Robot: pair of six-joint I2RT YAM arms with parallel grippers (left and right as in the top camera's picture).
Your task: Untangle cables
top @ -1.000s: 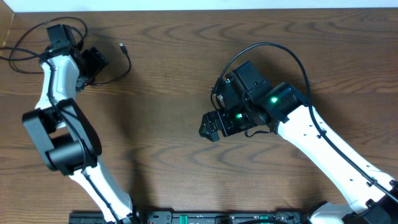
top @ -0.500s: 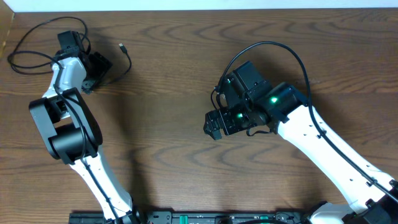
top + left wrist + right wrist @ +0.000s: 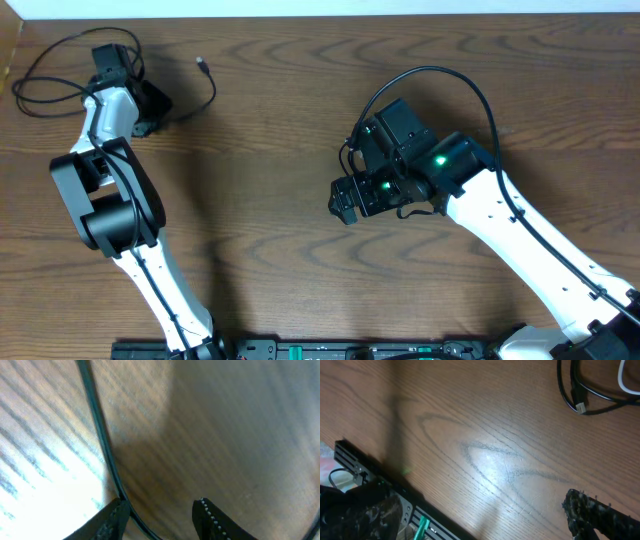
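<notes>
A thin black cable [image 3: 40,62] loops across the table's far left corner, and its plug end [image 3: 201,64] lies free to the right of the left arm. My left gripper [image 3: 150,104] is down on this cable. In the left wrist view the cable [image 3: 100,435] runs between the fingers, right against the left fingertip [image 3: 111,517], and the jaws still stand apart. My right gripper [image 3: 340,204] hovers open over bare wood at mid-table with nothing in it. The right wrist view shows the black cable [image 3: 565,390] and its plug [image 3: 580,406] far off.
The right arm's own thick black lead [image 3: 440,74] arches above its wrist. A black equipment rail [image 3: 300,350] lines the table's front edge and also shows in the right wrist view [image 3: 370,467]. A white wall edge [image 3: 320,8] borders the far side.
The left gripper's jaws have narrowed around the cable while moving down toward the table. The plug end has slid a little up and right. The right arm is unchanged.
</notes>
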